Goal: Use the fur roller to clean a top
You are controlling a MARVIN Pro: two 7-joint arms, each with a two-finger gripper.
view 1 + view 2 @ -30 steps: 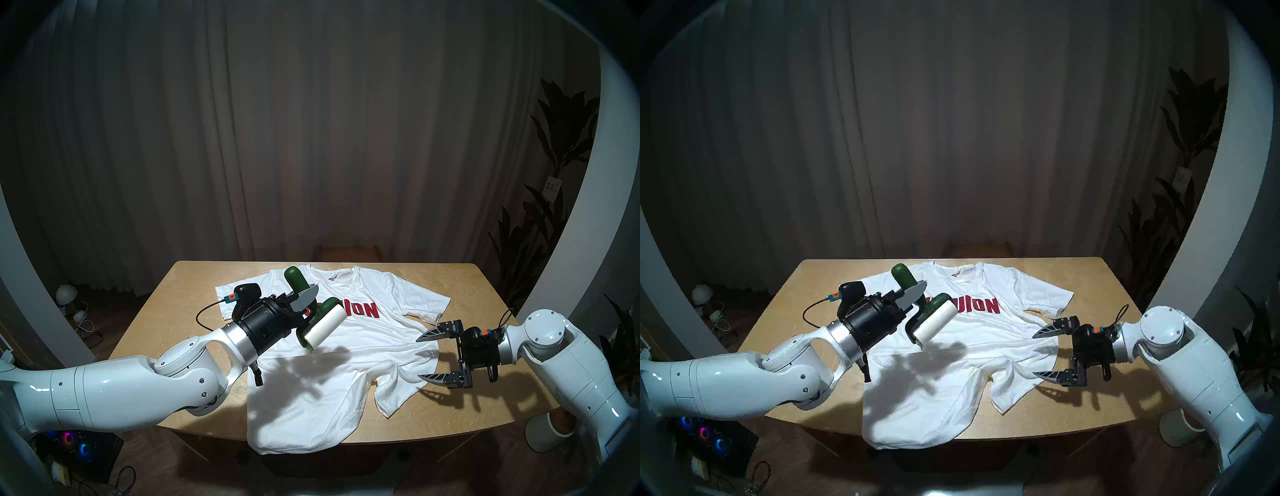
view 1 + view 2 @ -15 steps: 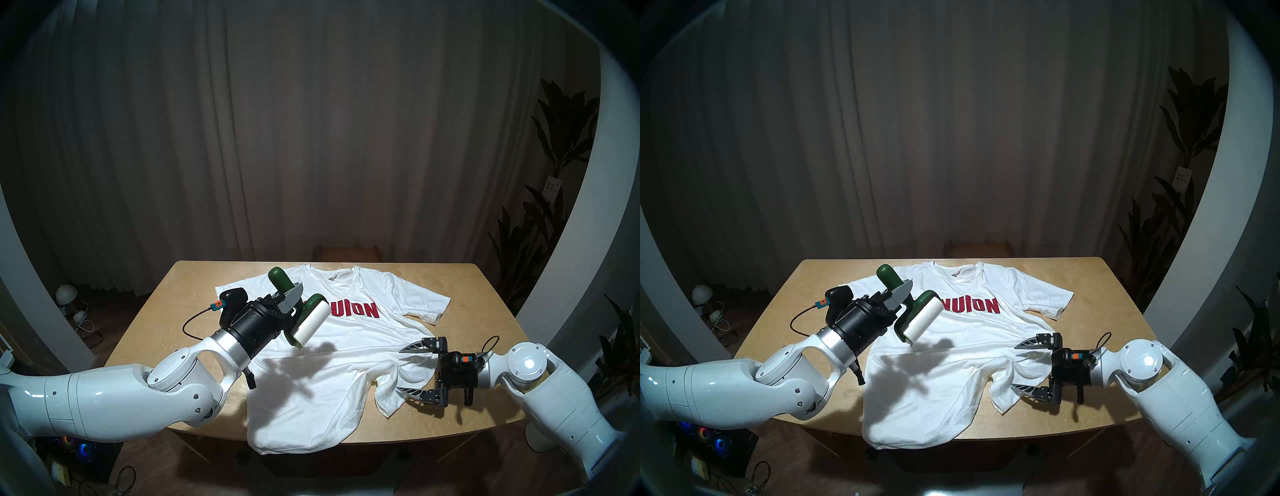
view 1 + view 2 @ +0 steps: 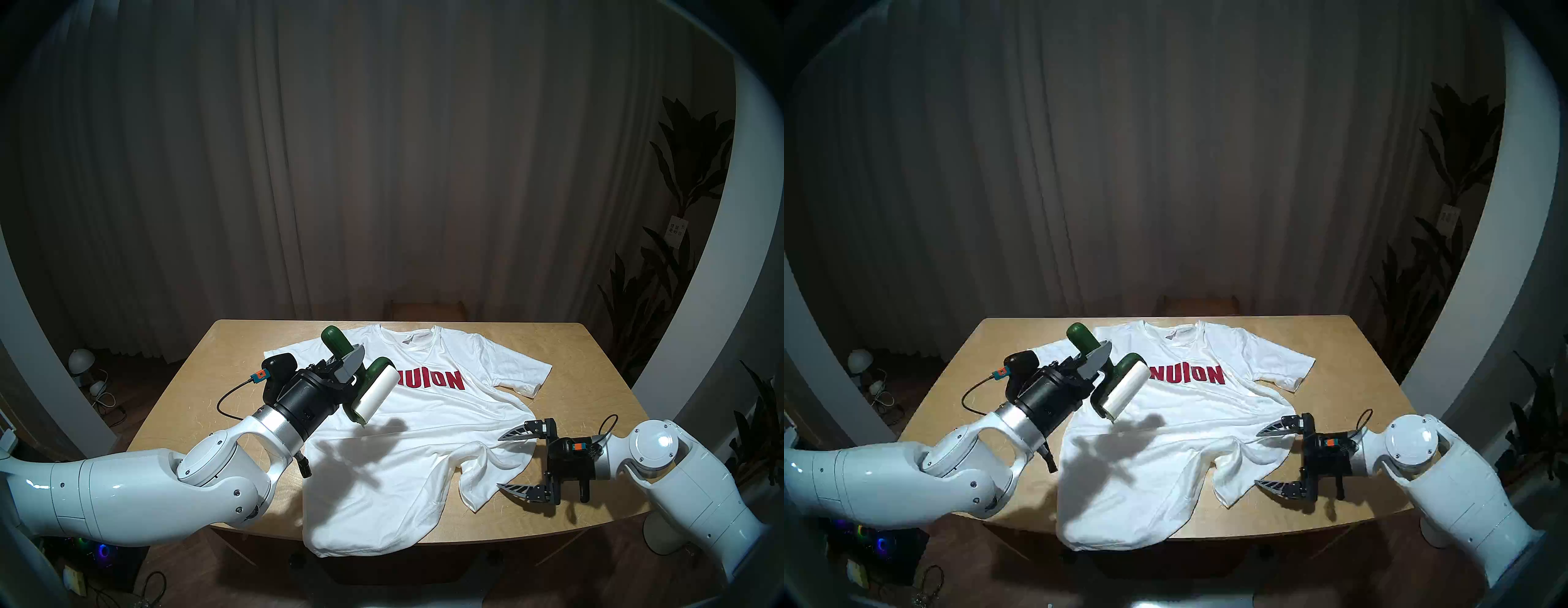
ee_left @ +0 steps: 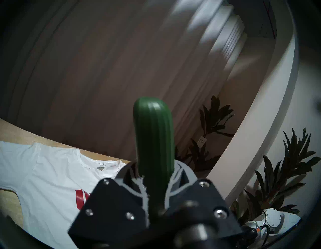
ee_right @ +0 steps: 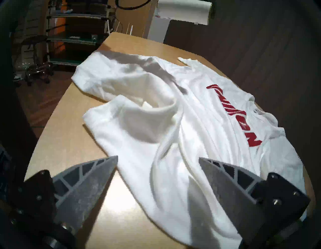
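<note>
A white T-shirt [image 3: 428,429] lies spread on the wooden worktop [image 3: 594,365], collar toward the far edge, its hem hanging over the near edge. Red capitals run across the chest; the first letters are hidden behind the lint roller [image 3: 373,392] in the head views. The cloth is bunched into a raised fold at the shirt's lower right side, close to the right arm.

The left claw [image 3: 354,366] is closed on the lint roller's dark green handle, which sticks up past the fingers toward the far side of the worktop. In the left wrist view the ribbed handle [image 4: 153,139] rises straight up between the two grey fingers [image 4: 180,175]. The white sticky roll hangs in the air above the shirt's left chest, tilted, clear of the cloth, and casts a shadow on the fabric below it.

The right claw [image 3: 511,463] stands wide open and holds nothing. It points left, low over the worktop at the shirt's right edge. In the right wrist view its two grey fingers [image 5: 86,182] frame the rumpled edge of the shirt [image 5: 156,121], one over bare wood, the other over the cloth.
</note>
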